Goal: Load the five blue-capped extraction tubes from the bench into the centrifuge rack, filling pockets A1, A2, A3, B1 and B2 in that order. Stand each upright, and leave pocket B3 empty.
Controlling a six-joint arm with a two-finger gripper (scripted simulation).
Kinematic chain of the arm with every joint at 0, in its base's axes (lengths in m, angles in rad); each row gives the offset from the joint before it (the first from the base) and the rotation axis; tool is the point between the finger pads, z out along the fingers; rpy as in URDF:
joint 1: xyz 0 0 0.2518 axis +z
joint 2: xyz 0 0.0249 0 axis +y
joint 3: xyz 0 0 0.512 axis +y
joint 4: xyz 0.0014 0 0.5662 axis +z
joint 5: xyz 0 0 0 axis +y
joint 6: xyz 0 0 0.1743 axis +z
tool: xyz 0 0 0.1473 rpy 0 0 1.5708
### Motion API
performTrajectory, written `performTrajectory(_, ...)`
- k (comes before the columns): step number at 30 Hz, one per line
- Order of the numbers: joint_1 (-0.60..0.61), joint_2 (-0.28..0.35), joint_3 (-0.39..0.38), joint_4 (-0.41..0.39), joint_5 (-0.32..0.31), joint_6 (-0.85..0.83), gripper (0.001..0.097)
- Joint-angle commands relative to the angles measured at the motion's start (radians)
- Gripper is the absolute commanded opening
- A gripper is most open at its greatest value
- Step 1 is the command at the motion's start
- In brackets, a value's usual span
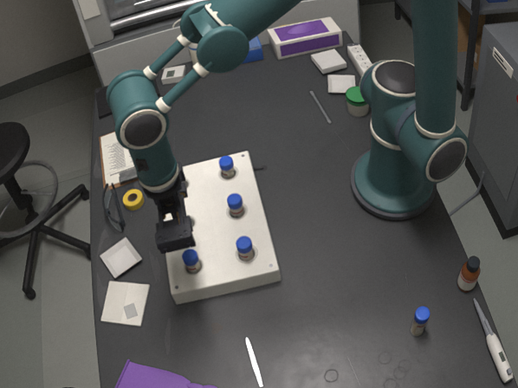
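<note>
The white centrifuge rack point(225, 225) lies on the dark bench with blue-capped tubes standing upright in its pockets: three down the right column point(226, 166) point(235, 205) point(244, 248) and one in the near pocket of the left column point(191, 260). My gripper point(175, 242) is open and empty, just above and behind that near-left tube. The arm hides the other two left-column pockets. One more blue-capped tube point(420, 321) stands upright on the bench far to the right, near the front edge.
A yellow tape roll point(133, 199), safety glasses point(113, 208) and weighing papers point(121, 257) lie just left of the rack. The robot base point(396, 173) stands to the right. A brown bottle point(469, 273) and a pipette point(493, 342) lie near the lone tube.
</note>
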State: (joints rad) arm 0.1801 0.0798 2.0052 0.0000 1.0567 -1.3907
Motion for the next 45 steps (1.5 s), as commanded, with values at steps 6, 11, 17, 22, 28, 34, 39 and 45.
performTrajectory(6,0.0,-0.001,-0.001,0.0,0.0,0.0,0.0535)
performTrajectory(11,0.008,-0.009,0.008,0.0,0.0,0.008,0.0535)
performTrajectory(17,0.056,-0.055,0.056,0.0,-0.002,0.055,0.0535)
performTrajectory(22,0.144,-0.126,0.127,0.0,-0.002,0.143,0.0535)
performTrajectory(28,0.323,-0.229,0.219,0.0,0.009,0.321,0.0535)
performTrajectory(34,0.574,-0.305,0.28,0.0,0.023,0.573,0.0535)
performTrajectory(39,0.795,-0.32,0.292,0.0,0.027,0.793,0.0535)
performTrajectory(45,0.998,-0.296,0.274,0.0,0.021,0.998,0.0535)
